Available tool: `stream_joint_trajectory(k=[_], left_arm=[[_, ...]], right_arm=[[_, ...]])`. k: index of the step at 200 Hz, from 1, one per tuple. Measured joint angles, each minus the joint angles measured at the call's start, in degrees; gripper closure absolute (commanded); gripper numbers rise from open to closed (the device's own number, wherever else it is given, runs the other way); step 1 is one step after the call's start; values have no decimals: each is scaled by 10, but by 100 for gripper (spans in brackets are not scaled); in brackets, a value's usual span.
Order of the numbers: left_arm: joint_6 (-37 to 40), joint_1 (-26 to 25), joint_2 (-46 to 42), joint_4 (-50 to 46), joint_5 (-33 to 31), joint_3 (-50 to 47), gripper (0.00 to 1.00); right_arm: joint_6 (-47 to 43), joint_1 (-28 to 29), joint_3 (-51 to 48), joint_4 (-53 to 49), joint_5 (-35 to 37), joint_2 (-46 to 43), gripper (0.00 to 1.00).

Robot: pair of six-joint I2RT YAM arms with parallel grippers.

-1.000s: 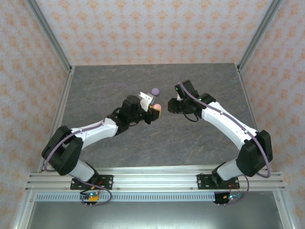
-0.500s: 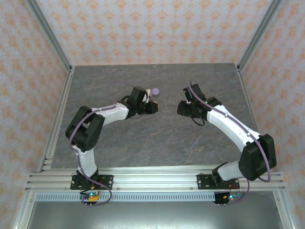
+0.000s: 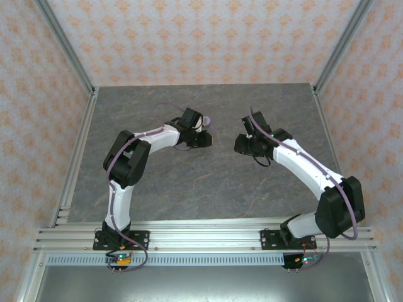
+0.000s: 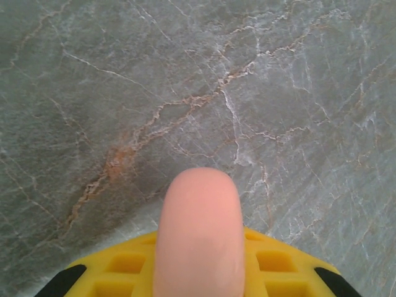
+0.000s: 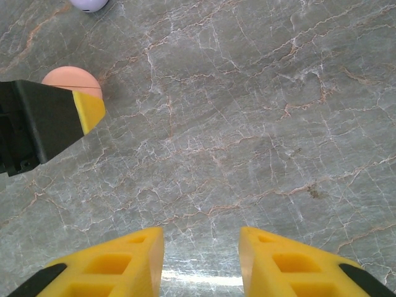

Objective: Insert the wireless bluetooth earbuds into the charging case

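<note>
Top external view: we saw the left arm (image 3: 128,158) folded at the elbow, left gripper (image 3: 202,138) clenched on the pink charging case (image 4: 199,238); the right gripper (image 5: 201,241) hung released.

L arm (image 3: 157,135) & R arm (image 3: 302,165) are both showing smooth white link shells w/ bulky blk joint housings btwn them. Thin purple cables (image 3: 167,105) are running along each arm, outside the shells. Blk base plates (image 3: 119,239) are sitting at the foot of each arm. Fingers (image 5: 127,260) are showing bright yellow, wedge-shaped, w/ rectangular recessed pockets & blk patches at the outer corners.
</note>
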Motion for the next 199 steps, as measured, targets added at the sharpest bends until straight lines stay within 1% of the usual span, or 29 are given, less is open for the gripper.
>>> stream_joint_trajectory(k=[23,55,81,102,107,112,130,162,184,199], left_arm=[[2,3,10,-13,0,14,83],[2,3,27,-26,0,22,70],[5,3,31,-27,1,25,57],[12,2,31,-25,2,27,42],[11,1,31,-23,3,27,36],[15,0,31,-23,4,27,33],[20,-4,24,-22,-7,26,30],[35,-2,-7,-37,-62,-3,29],[51,4,-50,-58,-104,-38,29],[66,7,-97,-71,-140,-63,29]], right_arm=[[0,0,0,0,0,2,62],[0,0,0,0,0,10,61],[0,0,0,0,0,15,61],[0,0,0,0,0,18,61],[0,0,0,0,0,19,61],[0,0,0,0,0,20,61],[0,0,0,0,7,21,60],[-1,0,0,-1,43,22,59],[-3,0,0,0,101,22,57],[-7,0,-6,4,158,21,55]])
